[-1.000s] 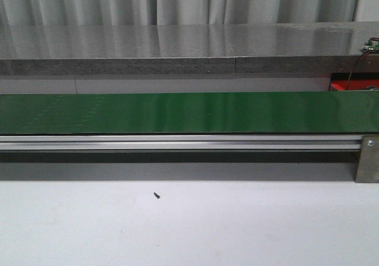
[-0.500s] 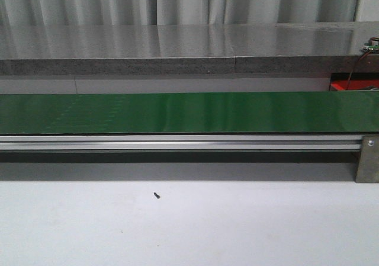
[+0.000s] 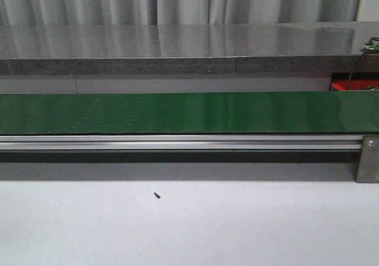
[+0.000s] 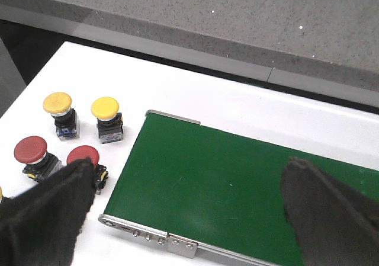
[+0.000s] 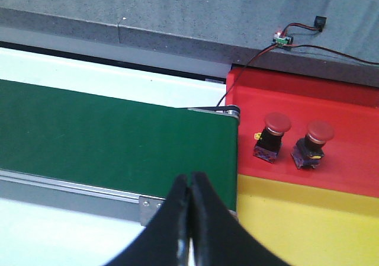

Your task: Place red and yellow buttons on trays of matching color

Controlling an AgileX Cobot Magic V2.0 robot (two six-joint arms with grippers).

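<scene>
In the left wrist view two yellow buttons [image 4: 57, 103] [image 4: 105, 107] and two red buttons [image 4: 30, 150] [image 4: 82, 156] stand on the white table beside the end of the green conveyor belt [image 4: 225, 183]. My left gripper [image 4: 189, 189] is open and empty above that belt end; one finger partly hides a red button. In the right wrist view two red buttons [image 5: 276, 122] [image 5: 320, 132] stand on the red tray [image 5: 349, 159], with the yellow tray [image 5: 308, 224] beside it. My right gripper [image 5: 190, 180] is shut and empty over the belt's other end [image 5: 118, 141].
In the front view the green belt [image 3: 189, 113] runs across on an aluminium rail [image 3: 177, 141], with a grey counter [image 3: 177, 47] behind and a small black speck [image 3: 157, 195] on the white table. A small circuit board with wires [image 5: 278, 39] lies on the counter by the red tray.
A faint pattern on the belt has shifted to the right in the front view. Neither arm shows there.
</scene>
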